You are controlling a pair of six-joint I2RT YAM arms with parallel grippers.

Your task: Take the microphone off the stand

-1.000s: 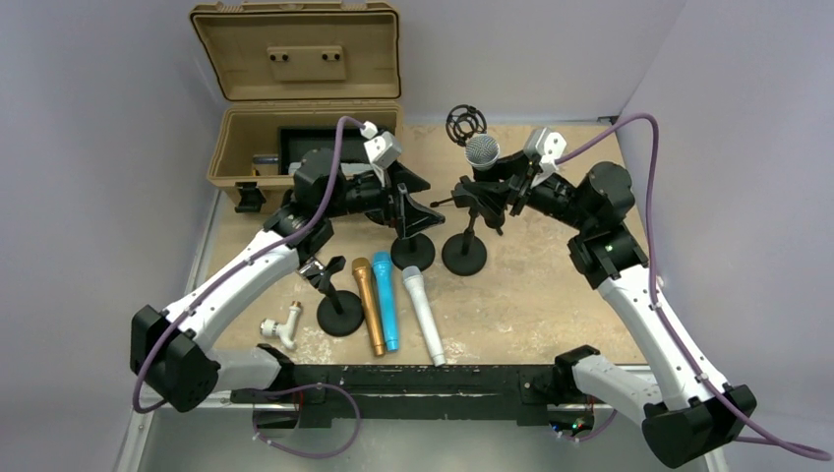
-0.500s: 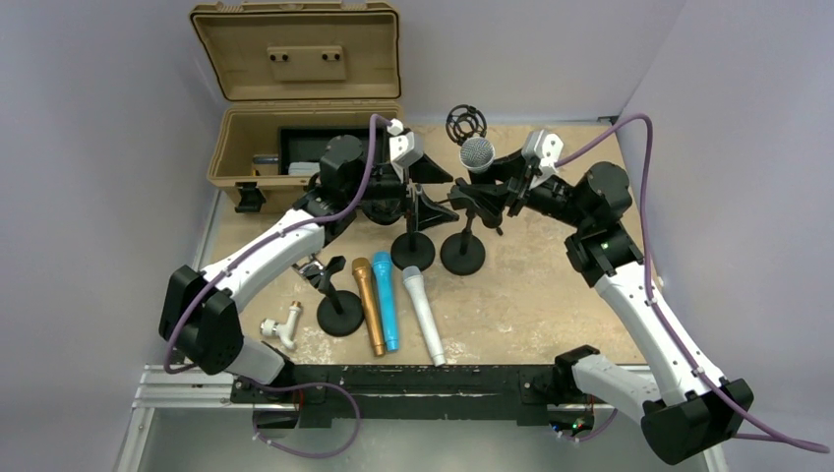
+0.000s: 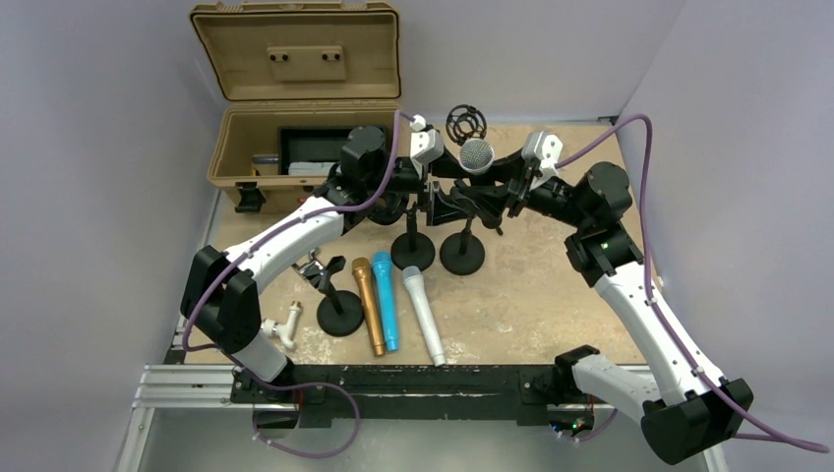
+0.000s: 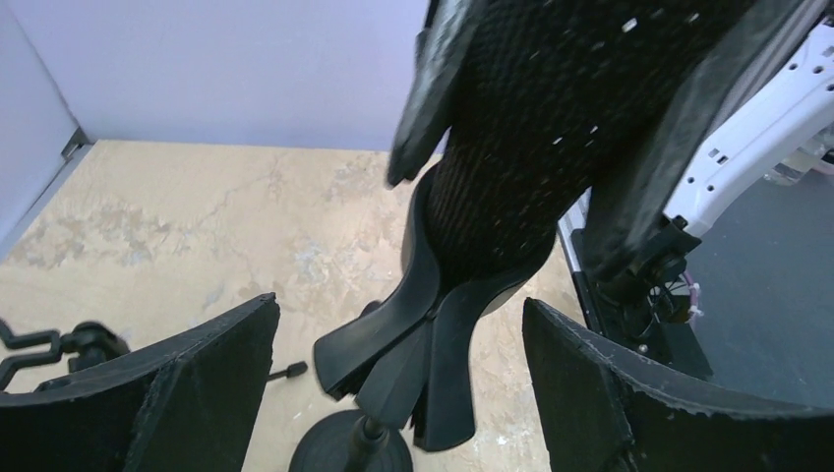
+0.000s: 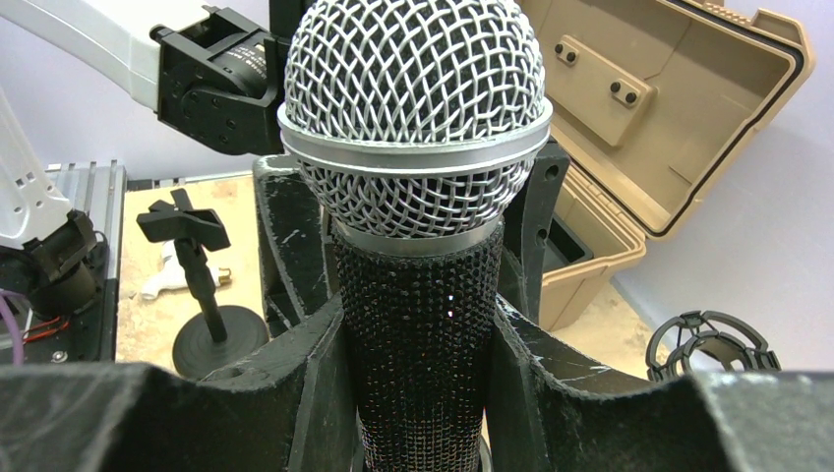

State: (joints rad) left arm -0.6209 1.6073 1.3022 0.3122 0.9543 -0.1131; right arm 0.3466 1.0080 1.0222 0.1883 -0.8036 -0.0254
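Far to the left of the left gripper [image 4: 398,303] stands the open tan case [image 3: 295,98]. Nearer to the arm bases than that gripper, three loose ones lie side by side: a gold microphone [image 3: 369,305], a blue microphone [image 3: 387,300] and a white microphone [image 3: 421,315]. The left gripper is spread wide, one finger on each side of the stand clip [image 4: 393,344], touching nothing (both gaps are plain in its wrist view). Between the two grippers the silver-headed microphone [image 5: 418,118], with a black glittering body, sits in the clip of the stand [image 3: 463,254]. The right gripper [image 5: 418,344] is clamped on this body just under the mesh head, and both fingers press against it.
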